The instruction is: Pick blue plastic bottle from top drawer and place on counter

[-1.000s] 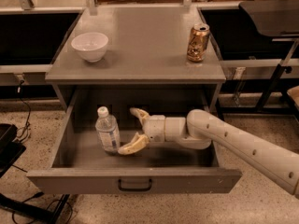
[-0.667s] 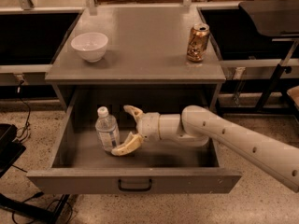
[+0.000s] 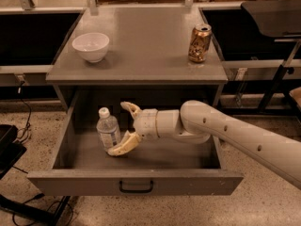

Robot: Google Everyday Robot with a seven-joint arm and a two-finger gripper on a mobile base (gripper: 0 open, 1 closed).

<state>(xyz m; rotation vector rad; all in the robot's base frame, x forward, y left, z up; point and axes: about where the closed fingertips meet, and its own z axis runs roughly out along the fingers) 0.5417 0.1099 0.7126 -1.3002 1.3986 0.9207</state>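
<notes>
My tool [image 3: 123, 128], spread wide and empty, has slid through the top drawer [image 3: 178, 158] to the blue plastic bottle [image 3: 108, 131], so I judge closing on it comes next.

Inside the matt grey metal top drawer [image 3: 188, 185], the smooth cream, probably plastic claw [image 3: 117, 128] sits spread beside the glossy clear plastic bottle [image 3: 107, 132].

No text, brand or number can be read. The pale label on the blue plastic bottle [image 3: 108, 132] in the top drawer [image 3: 136, 182] is indistinct, as is the gold-brown can [image 3: 200, 44] far right on the surface [image 3: 141, 46]. The tool [image 3: 117, 128] sits in the drawer, just right of the bottle, fingers spread.
</notes>
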